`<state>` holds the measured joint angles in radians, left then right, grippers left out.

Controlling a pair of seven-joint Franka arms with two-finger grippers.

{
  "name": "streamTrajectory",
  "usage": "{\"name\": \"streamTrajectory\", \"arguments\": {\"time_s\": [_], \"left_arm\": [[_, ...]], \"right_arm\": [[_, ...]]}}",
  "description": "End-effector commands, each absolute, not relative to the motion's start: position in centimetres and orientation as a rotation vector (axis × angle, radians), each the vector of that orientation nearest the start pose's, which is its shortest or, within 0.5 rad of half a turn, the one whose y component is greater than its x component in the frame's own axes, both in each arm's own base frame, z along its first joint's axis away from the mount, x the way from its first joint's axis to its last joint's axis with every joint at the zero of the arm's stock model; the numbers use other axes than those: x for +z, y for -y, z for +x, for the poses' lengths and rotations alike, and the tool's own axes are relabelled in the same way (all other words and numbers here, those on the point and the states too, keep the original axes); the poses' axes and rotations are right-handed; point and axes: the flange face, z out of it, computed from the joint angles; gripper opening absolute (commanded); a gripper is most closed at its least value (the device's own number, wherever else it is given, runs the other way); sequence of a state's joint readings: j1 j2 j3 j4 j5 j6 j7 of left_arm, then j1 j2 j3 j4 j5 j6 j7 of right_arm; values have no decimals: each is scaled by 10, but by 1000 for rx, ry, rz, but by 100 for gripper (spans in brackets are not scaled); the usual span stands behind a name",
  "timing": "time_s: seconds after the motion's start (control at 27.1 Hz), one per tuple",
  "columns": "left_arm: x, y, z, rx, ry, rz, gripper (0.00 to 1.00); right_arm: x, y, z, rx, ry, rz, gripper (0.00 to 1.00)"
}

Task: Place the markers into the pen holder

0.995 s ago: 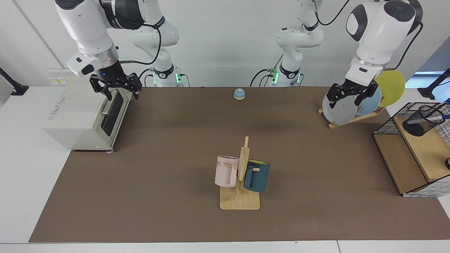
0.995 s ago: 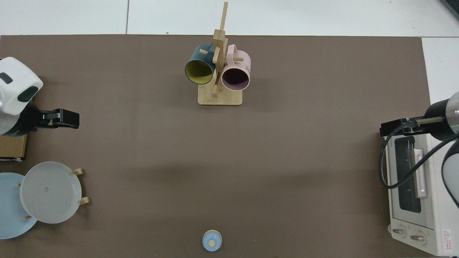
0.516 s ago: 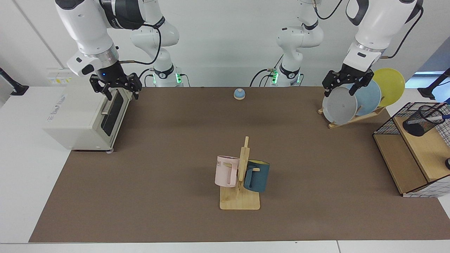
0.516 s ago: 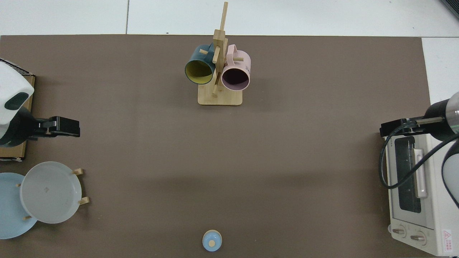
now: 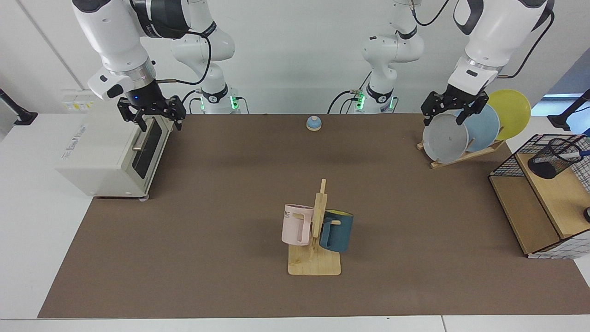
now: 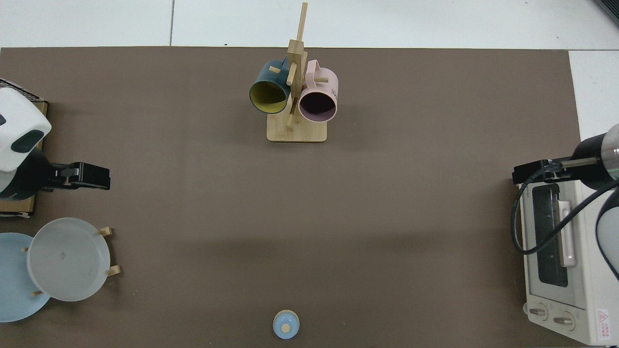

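Waiting is the right arm's whole part: its right tool (image 5: 158,121) hangs released and empty, the toaster oven (image 5: 106,152) just under it. Further along, the left tool (image 5: 444,115) hangs with its jaws spread and nothing between them, the grey plate (image 5: 445,140) off to one side of it. Well beyond that tool, on the side away from the bench's middle, the pen holder (image 5: 548,162) stands in the wire basket (image 5: 507,159) with the marker (image 5: 573,156) leaning inside, so we judge the placing done and the next move to be no more than parking clear of the plates. We see holder and marker only in the facing view; the top view cuts them off.
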<state>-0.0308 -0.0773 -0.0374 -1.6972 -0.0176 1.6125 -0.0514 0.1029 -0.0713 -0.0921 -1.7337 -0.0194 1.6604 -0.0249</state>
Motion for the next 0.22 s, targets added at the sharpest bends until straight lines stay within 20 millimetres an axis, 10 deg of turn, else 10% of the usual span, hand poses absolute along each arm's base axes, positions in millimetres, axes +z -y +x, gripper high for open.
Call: {"name": "streamTrajectory", "arguments": {"time_s": [0.0,0.18], "left_arm": [[610,36,528,23,-97,-3158,100],[609,30,529,14,-216,-3154,100]], "right_arm": [[597,-2,537,-21,27,-3133,100],[597,-2,537,-21,27,-3133,100]]}}
